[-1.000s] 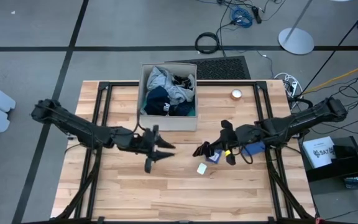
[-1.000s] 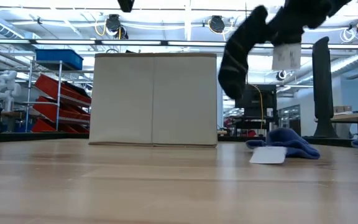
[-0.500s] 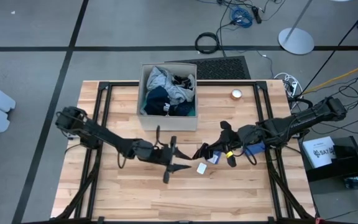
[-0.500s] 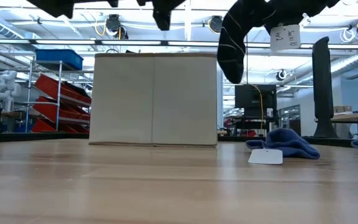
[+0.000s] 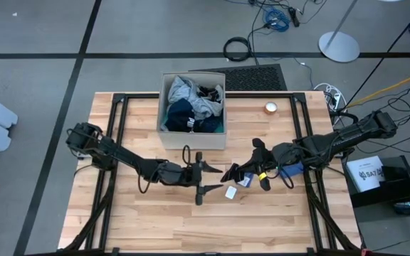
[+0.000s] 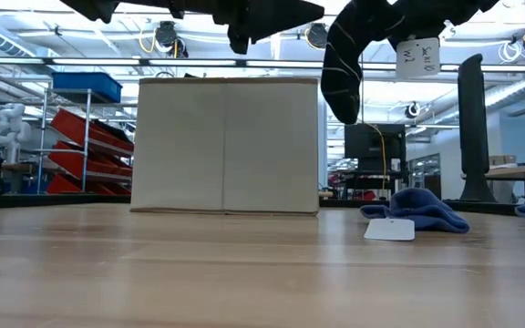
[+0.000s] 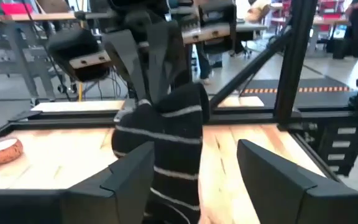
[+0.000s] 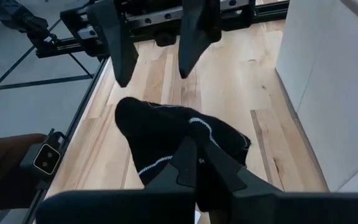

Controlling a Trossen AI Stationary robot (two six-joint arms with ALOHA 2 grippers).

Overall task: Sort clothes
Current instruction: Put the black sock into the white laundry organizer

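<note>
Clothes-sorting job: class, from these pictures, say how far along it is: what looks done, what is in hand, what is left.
Done: several garments lie in the beige box. In hand: the right tool holds a striped black sock shut in its fingers above the table, and the left tool faces it, open, not touching. Left: a blue piece with a white tag lies on the table.

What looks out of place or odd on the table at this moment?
A small blue cloth with a white tag lies loose on the table, outside the box. The right claw holds a striped black sock in the air; nothing looks spilled or damaged.
</note>
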